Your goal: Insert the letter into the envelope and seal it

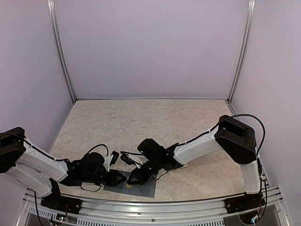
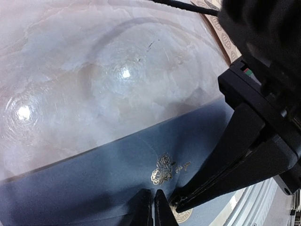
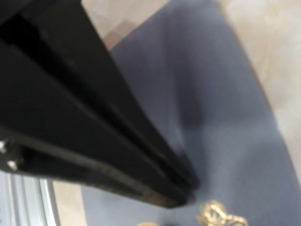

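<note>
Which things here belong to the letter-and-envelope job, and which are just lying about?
Belongs to the job:
- envelope
- round gold sticker on it
- left gripper and right gripper, both shut, tips at the envelope
- letter: not visible

Lying about:
- sticker sheet, partly hidden by the right arm, untouched

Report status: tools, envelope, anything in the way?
Both shut: left tool, right tool, tips low over the envelope. It lies flat, gold sticker on it. No letter in view. Nothing blocking.
</note>
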